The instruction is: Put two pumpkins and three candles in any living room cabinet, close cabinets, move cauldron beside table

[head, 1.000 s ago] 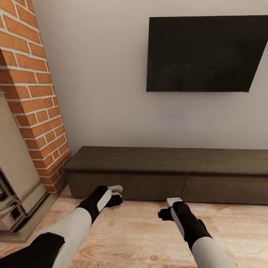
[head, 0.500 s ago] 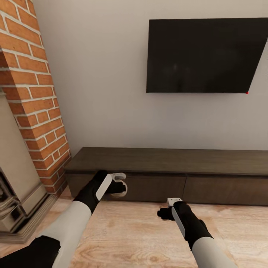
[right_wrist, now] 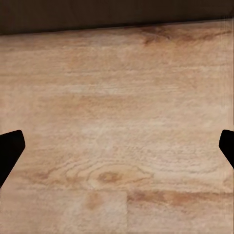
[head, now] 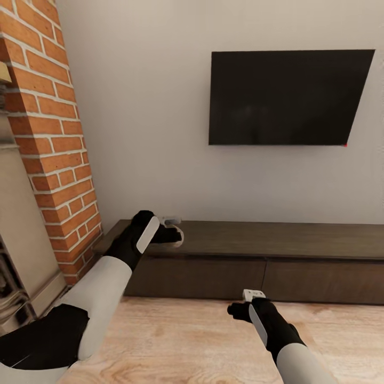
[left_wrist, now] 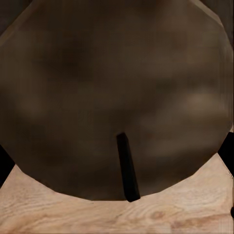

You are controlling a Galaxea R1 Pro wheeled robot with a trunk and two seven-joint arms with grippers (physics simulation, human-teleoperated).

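My left gripper is shut on a candle, whose pale rim pokes out past the black fingers. It hangs just over the left end of the cabinet, a long low dark-brown unit with both drawer fronts closed. Close up in the left wrist view, the candle is an olive-brown round face with a dark wick, over floor planks. My right gripper hovers low over the floor in front of the cabinet, open, its fingertips wide apart with nothing between them. Pumpkins, cauldron and table are out of view.
A brick fireplace rises at the left, close to my left arm. A black TV hangs on the white wall above the cabinet. Light wood floor lies between me and the cabinet.
My left arm has risen with the candle from floor level in front of the cabinet to above its top. The camera has shifted upward. The right arm has barely moved.
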